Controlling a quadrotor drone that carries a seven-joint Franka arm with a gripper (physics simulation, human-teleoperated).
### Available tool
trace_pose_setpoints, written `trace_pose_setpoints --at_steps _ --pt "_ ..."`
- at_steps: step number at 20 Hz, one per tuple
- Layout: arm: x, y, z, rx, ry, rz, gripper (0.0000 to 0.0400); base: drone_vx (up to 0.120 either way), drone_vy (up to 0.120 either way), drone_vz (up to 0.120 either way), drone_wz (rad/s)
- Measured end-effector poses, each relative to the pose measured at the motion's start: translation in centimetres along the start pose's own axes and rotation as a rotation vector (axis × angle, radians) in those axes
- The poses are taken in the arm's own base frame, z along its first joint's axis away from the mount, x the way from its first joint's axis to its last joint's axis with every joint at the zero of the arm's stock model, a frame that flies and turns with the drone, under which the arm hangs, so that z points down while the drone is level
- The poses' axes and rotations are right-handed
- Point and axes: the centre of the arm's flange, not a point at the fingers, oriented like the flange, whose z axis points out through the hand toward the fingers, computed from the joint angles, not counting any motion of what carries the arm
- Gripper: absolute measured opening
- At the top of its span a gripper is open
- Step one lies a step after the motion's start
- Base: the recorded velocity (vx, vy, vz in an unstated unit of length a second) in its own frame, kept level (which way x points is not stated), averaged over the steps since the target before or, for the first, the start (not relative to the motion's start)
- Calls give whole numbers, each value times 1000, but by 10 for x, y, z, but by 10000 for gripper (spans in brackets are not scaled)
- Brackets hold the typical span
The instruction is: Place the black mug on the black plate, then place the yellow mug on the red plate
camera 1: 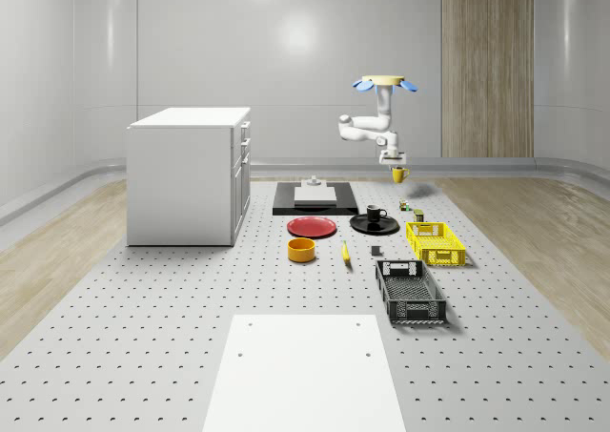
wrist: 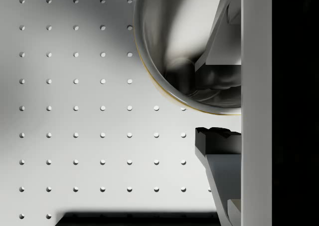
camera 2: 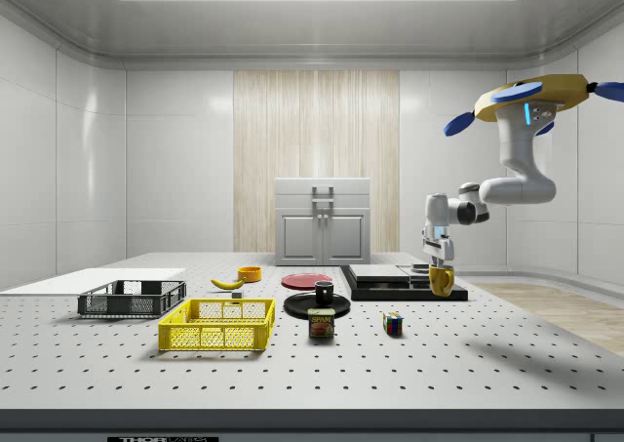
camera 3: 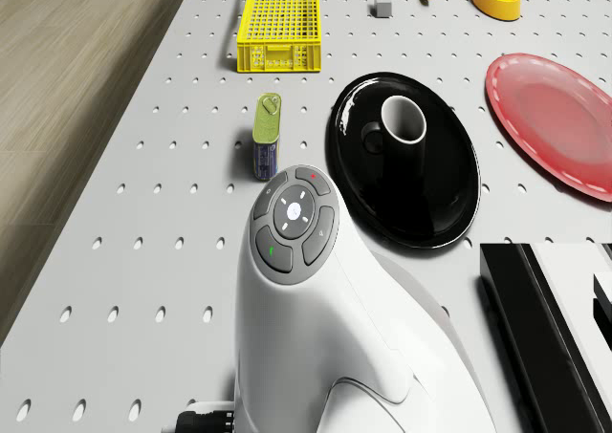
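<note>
The drone (camera 1: 385,82) hovers in the air above the far right part of the perforated surface (camera 1: 191,298), its arm (camera 2: 507,183) bent down so that the gripper (camera 1: 396,166) hangs over the surface near the right end of the black slab (camera 1: 315,199); the fingers (wrist: 219,146) are clamped on the rim of the yellow mug (camera 1: 399,174), one finger inside the mug and one outside as the wrist view shows, and the mug hangs clear of the surface. In the side view the yellow mug (camera 2: 441,280) is lifted just in front of the slab's right end.

The black mug (camera 1: 376,214) stands upright on the black plate (camera 1: 375,225), its handle towards the whole-scene view's right; the red plate (camera 1: 312,226) lies bare just to the left of the black plate, the two close but apart. Nearer the camera lie an orange-yellow bowl (camera 1: 301,250), a banana (camera 1: 345,252) and a small grey block (camera 1: 376,251); a yellow basket (camera 1: 435,242) sits to the right of these, and a black basket (camera 1: 410,292) nearer still. A tin can (camera 3: 267,136) stands upright between the black plate and the yellow basket; a coloured cube (camera 2: 393,324) rests in the side view to the can's right. A white cabinet (camera 1: 190,174) stands at the far left.
</note>
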Motion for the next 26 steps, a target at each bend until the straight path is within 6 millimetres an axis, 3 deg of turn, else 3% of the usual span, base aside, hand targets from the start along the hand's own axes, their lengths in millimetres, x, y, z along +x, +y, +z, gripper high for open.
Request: trace_pose_setpoints --at_steps 26 --pt "0 0 0 0 0 0 110 120 -120 0 0"
